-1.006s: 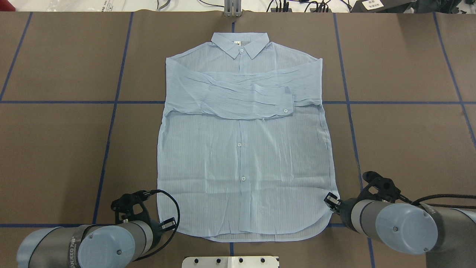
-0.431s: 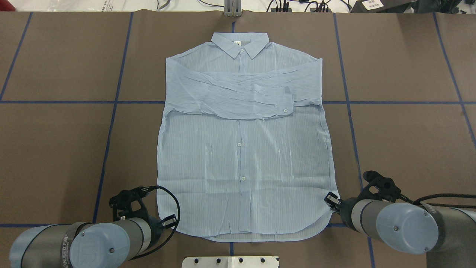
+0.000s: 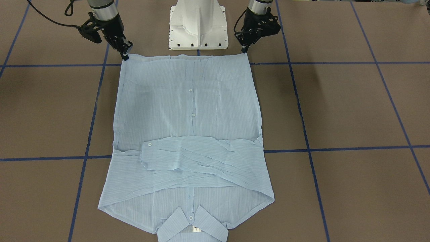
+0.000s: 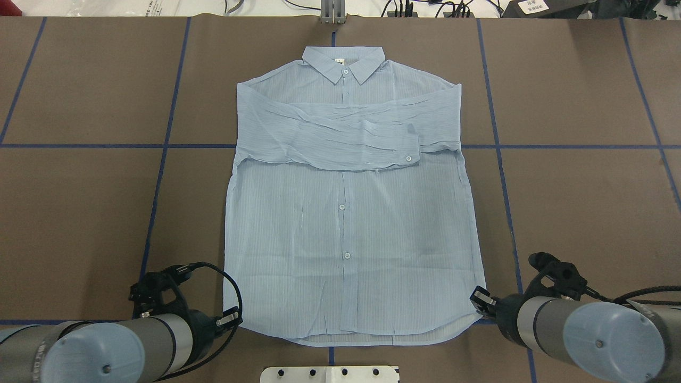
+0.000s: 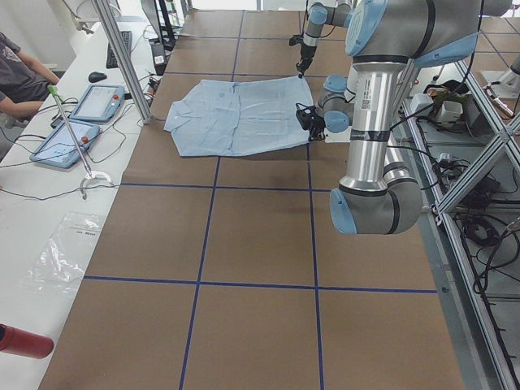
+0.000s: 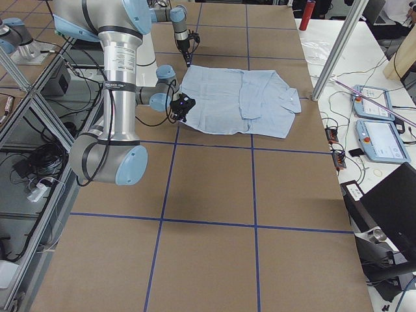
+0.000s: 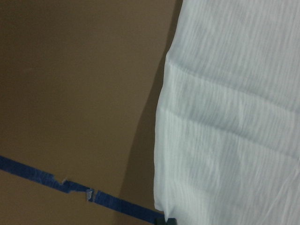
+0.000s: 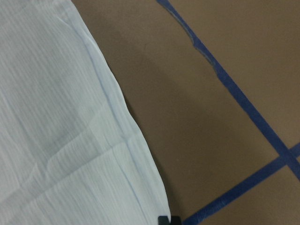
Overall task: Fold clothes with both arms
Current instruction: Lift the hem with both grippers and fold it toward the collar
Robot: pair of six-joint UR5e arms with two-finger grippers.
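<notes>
The light-blue shirt (image 4: 346, 213) lies flat and face up, collar (image 4: 343, 61) at the far edge, both sleeves folded across the chest. Its hem is by the robot and pulled straight in the front-facing view (image 3: 188, 101). My left gripper (image 4: 230, 319) is shut on the hem's left corner and shows at the front-facing view's right (image 3: 243, 50). My right gripper (image 4: 481, 297) is shut on the hem's right corner (image 3: 125, 55). Each wrist view shows the shirt's side edge (image 7: 234, 117) (image 8: 56, 117) running down to a black fingertip at the bottom.
The brown table (image 4: 80, 213) carries a grid of blue tape lines (image 4: 159, 175). The white pedestal base (image 3: 198, 27) stands just behind the hem. A metal post (image 4: 332, 13) is at the far edge. An operator's desk with tablets (image 5: 81, 106) lies beyond it.
Both arms have risen, the left one more. The hem corners have come along, and are now lifted off the table.
</notes>
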